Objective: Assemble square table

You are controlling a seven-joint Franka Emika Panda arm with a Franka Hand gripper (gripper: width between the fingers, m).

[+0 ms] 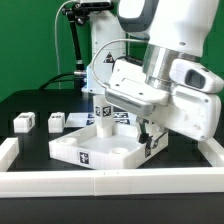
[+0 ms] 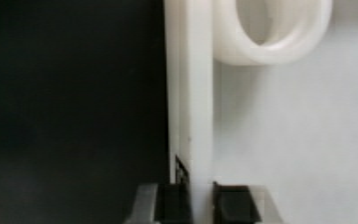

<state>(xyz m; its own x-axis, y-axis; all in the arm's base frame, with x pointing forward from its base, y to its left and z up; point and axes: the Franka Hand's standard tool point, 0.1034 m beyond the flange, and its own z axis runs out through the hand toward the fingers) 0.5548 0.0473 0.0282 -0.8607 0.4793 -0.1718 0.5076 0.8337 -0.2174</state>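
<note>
The square tabletop (image 1: pixel 92 148) is a white slab with a raised rim and tags on its side, lying at the table's middle. My gripper (image 1: pixel 147 138) is down at its edge on the exterior view's right. In the wrist view my gripper (image 2: pixel 197 190) straddles the slab's rim wall (image 2: pixel 190 90), with a dark finger (image 2: pixel 163 203) pressed on each side of it. A round socket ring (image 2: pixel 275 35) shows on the slab's inner face. Two white tagged legs (image 1: pixel 24 122) (image 1: pixel 56 122) stand apart on the exterior view's left. A third leg (image 1: pixel 78 120) sits by the slab's far corner.
White border rails run along the front (image 1: pixel 100 186) and the exterior view's left (image 1: pixel 8 150). The marker board (image 1: pixel 112 113) lies behind the slab. A white stand with cables (image 1: pixel 85 50) rises at the back. My arm hides the exterior view's right side.
</note>
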